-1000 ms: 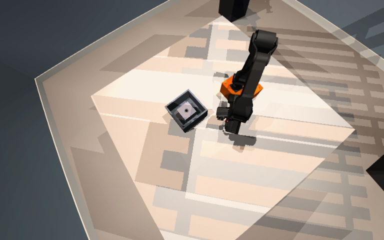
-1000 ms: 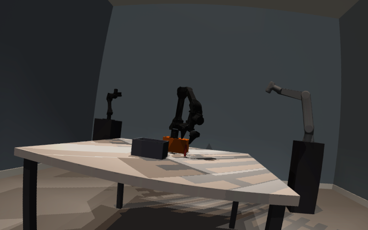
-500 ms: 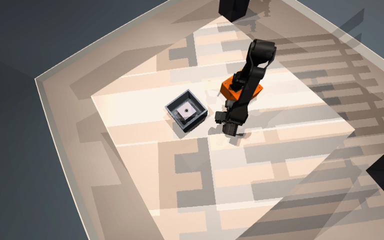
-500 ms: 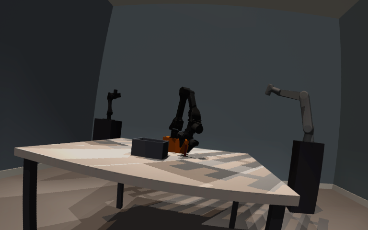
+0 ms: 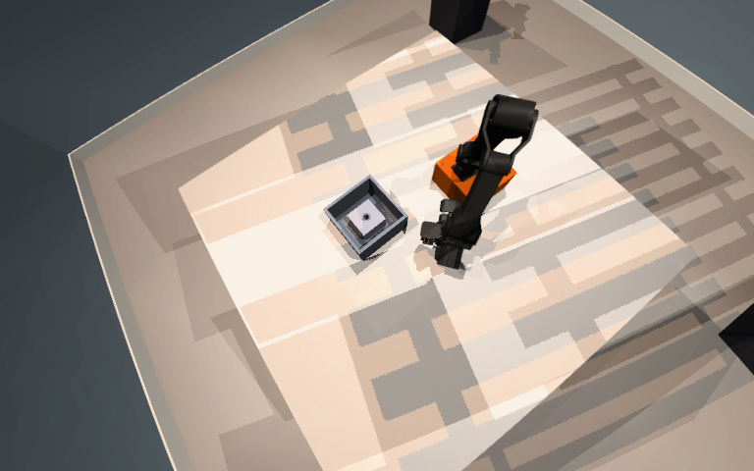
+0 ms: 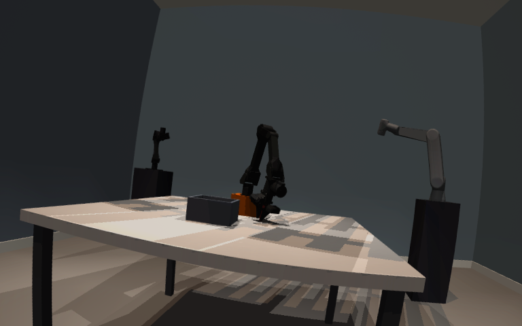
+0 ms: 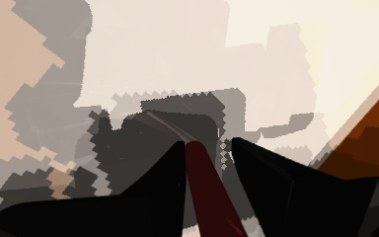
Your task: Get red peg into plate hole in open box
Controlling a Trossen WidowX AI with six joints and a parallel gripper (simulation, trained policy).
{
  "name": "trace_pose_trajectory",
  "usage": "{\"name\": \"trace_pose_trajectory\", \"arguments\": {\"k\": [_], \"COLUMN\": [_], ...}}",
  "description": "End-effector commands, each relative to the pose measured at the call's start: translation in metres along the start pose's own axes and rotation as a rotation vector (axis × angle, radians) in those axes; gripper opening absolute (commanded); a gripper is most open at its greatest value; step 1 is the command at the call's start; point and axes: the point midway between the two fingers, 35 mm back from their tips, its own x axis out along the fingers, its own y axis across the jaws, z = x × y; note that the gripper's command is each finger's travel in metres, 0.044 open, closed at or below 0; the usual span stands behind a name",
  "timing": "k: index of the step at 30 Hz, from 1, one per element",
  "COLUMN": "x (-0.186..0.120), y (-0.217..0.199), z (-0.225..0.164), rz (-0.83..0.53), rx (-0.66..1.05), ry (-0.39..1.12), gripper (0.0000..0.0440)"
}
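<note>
I have the arm (image 5: 482,191) (image 6: 273,151) folded over beside the box (image 5: 386,240) (image 6: 211,210), fingers (image 5: 449,258) (image 6: 263,217) low outside it. They're partly open around the red peg (image 7: 213,193), with a gap on one side. Inside the box, the plate (image 5: 376,214) shows its hole uncovered. The peg's near end is cut off in the wrist view.

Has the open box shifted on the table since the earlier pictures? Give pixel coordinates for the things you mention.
No; the open box (image 5: 384,238) (image 6: 211,211) sits in the same place beside the orange base (image 5: 446,181) (image 6: 245,205) (image 7: 362,135).
</note>
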Motion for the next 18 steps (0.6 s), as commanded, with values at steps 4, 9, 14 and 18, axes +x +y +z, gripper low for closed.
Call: {"name": "trace_pose_trajectory", "arguments": {"k": [4,9,14,18], "x": [0.006,-0.009,-0.027,-0.042], "y": [-0.01,-0.003,0.001,0.001], "z": [0.0,0.008,0.015,0.022], "rz": [-0.086,-0.075,-0.07,-0.066], "rx": [-0.013,-0.014,-0.018,-0.016], "ry": [-0.001,-0.038,-0.061,-0.08], "gripper": [0.0,0.0,0.0,0.0]}}
